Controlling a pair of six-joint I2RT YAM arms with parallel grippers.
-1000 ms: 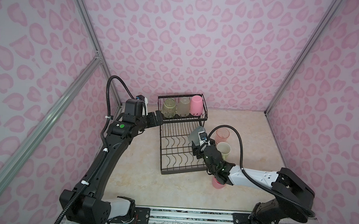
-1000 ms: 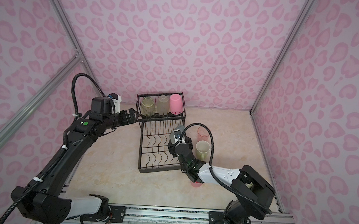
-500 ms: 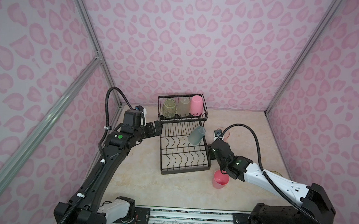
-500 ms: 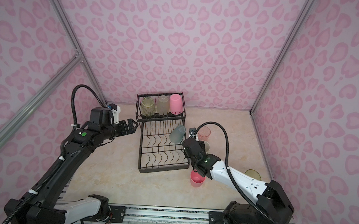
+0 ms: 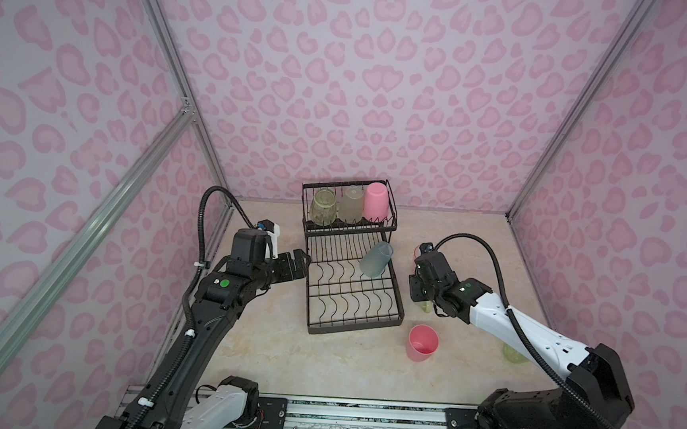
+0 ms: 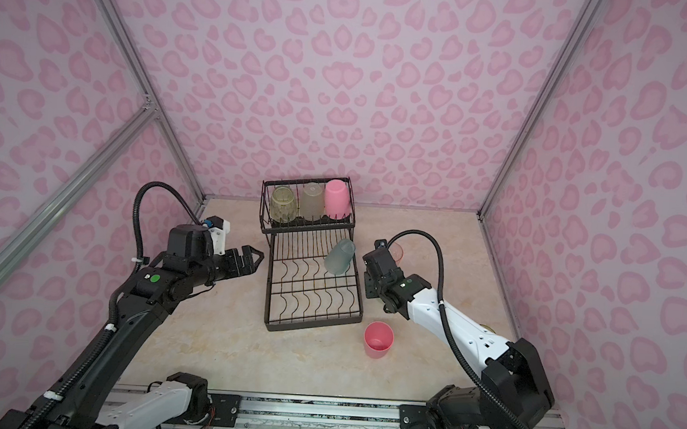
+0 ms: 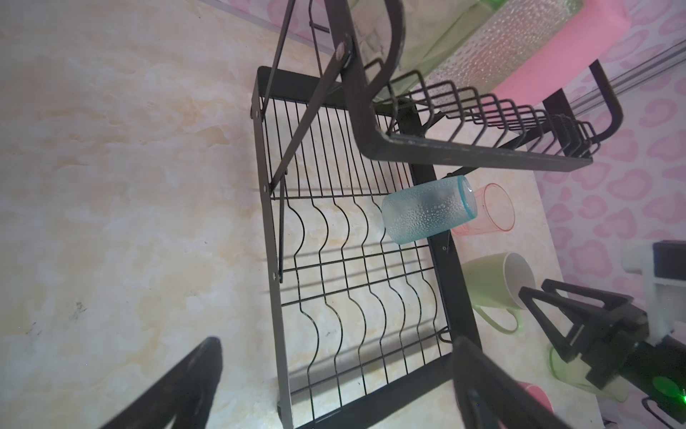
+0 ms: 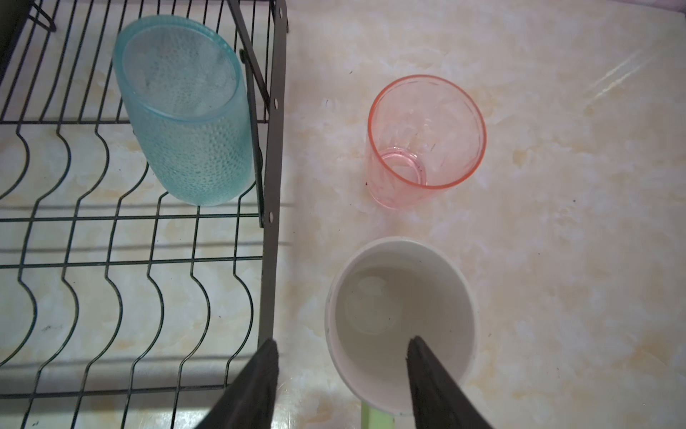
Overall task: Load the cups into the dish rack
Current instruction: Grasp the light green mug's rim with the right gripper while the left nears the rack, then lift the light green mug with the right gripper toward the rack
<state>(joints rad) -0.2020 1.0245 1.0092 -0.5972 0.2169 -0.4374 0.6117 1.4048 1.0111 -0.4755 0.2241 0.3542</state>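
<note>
Both top views: the dish rack [image 5: 354, 327] stands at the middle of the surface [image 5: 281, 364]. Its upper basket [image 5: 349, 227] holds three inverted cups in a row: a yellow-green cup [image 5: 323, 208], a frosted grey cup [image 5: 351, 203] and an opaque pink cup [image 5: 377, 203]. A teal cup [image 5: 376, 259] lies tilted on the lower tray [image 6: 311, 300], against the right side rail, just in front of the basket.

Further cups are on the surface, right of the rack. The pale green mug [image 8: 401, 297] stands upright just beside the right rail. The pink-orange cup [image 8: 427, 137] stands upright behind it, near but apart. A second pink cup [image 5: 422, 343] stands upright near the rack's front right corner. A second yellow-green cup [image 5: 512, 353] shows only in part behind my right arm, well apart from the rack.

Right wrist view: my right end effector [image 8: 341, 343] is released and grasps nothing. Its jaws are parted above the mug's near wall. One finger [image 8: 430, 382] is above the mug's mouth, while the other hangs outside, between mug and rack rail. A gap shows between each finger and the wall.

Top views and left wrist view: my left end effector [image 5: 301, 262] hovers just beside the rack's left side, released and empty, jaws spread wide. Its fingers [image 7: 185, 390] frame the lower tray in the wrist view.
</note>
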